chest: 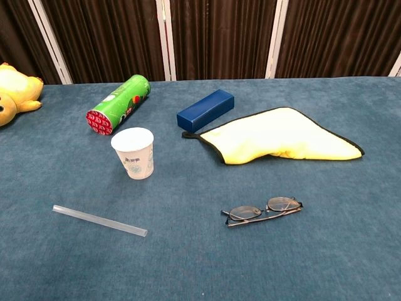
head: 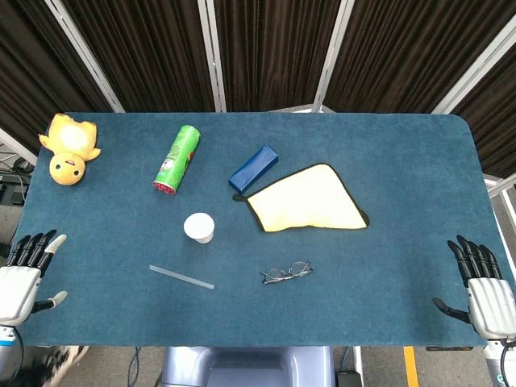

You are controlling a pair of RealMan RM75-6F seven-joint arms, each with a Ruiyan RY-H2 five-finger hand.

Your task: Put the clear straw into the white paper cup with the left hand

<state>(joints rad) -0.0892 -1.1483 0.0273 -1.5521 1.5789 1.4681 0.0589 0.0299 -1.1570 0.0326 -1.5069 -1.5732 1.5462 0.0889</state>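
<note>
Straw (head: 181, 276): one, clear, lying flat on the table (head: 403, 161) just in front of one upright white paper cup (head: 199, 227), apart from it, with bare cloth around both. Left robot hand (head: 22, 274) and right robot hand (head: 484, 286) hover over the near corners, fingers spread, holding nothing; only the head view shows them.

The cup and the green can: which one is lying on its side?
The green can, tipped over behind the cup with its red end facing us. The cup stands upright, mouth open upward.
</note>
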